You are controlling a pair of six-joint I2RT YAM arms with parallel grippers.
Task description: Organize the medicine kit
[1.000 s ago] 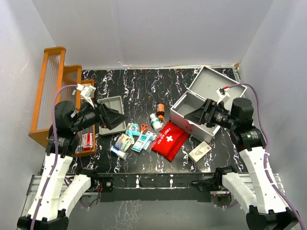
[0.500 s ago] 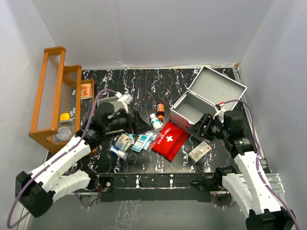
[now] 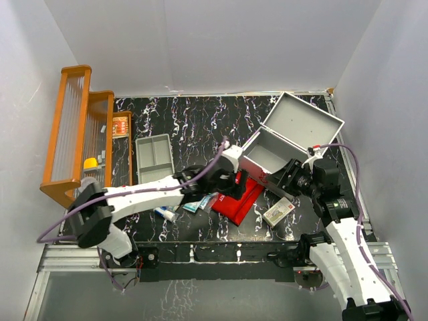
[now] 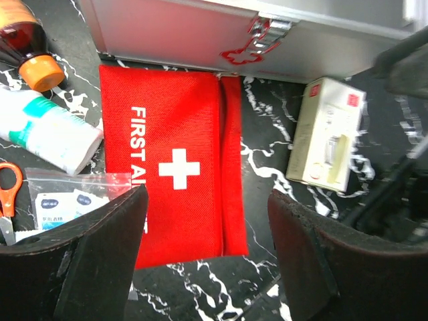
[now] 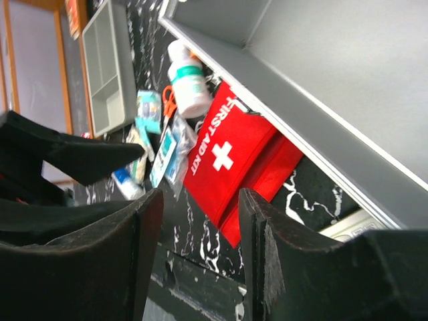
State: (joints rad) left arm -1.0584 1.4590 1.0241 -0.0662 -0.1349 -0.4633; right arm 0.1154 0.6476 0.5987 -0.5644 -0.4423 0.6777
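A cream box (image 3: 279,212) lies flat near the front of the table (image 3: 194,117), just right of the red pouch (image 3: 235,199). Left of the pouch lie a few packets (image 3: 195,204).

The left gripper (image 4: 207,197) hangs over the pouch with its 2 fingers (image 4: 100,254) spread wide. 1 finger covers the end of the white lettering and the other sits past the pouch's right edge (whether either pad touches the fabric cannot be told). Beside the pouch, the left wrist view shows a white bottle (image 4: 50,134) lying on its side, and a brown bottle (image 4: 23,40) with an orange cap beyond it.

The right gripper (image 3: 286,175) is well above the table at the front wall of the kit (image 3: 294,130), above the box. Its jaws are moderately apart, with nothing between them.

The kit sits on the right half of the table, turned at an angle. Its lid is open and tipped back toward the far right corner, and its latched front wall is just beside the pouch's far edge.

Well to the left is a grey tray (image 3: 154,155). Beyond it, a wooden rack (image 3: 75,134) stands against the left wall.
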